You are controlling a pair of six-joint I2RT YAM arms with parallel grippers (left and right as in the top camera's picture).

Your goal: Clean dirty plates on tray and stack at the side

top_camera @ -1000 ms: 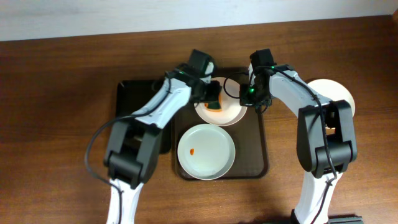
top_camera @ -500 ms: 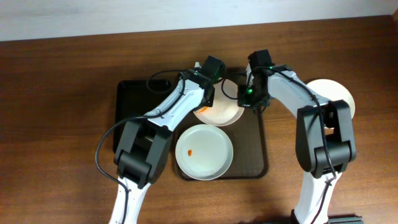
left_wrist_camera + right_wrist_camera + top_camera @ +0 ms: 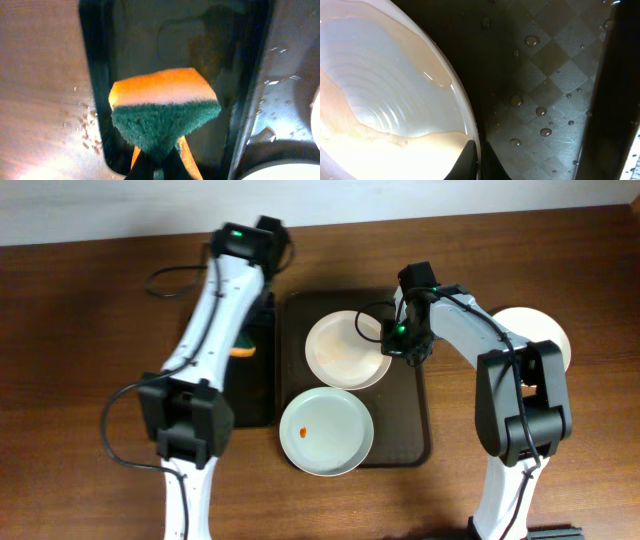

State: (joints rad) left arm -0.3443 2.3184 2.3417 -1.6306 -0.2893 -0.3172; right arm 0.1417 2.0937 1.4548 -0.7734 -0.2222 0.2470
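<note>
Plates (image 3: 327, 430): two sit in the tray (image 3: 405, 420), a third plate (image 3: 540, 330) on the counter (image 3: 80, 380). The wrist views show the right gripper (image 3: 477, 162) pinching the far plate (image 3: 380, 75) by its rim, and the left gripper (image 3: 157, 167) clamping a sponge (image 3: 162, 110).

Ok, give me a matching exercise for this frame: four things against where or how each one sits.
1. orange-and-green scrubbing sponge
2. far white round plate
3. near white round plate
4. rightmost white round plate

a. carries an orange speck
b. gripped in left jaws
c. on the wooden table
d. rim in right jaws

Pairs: 1-b, 2-d, 3-a, 4-c
</note>
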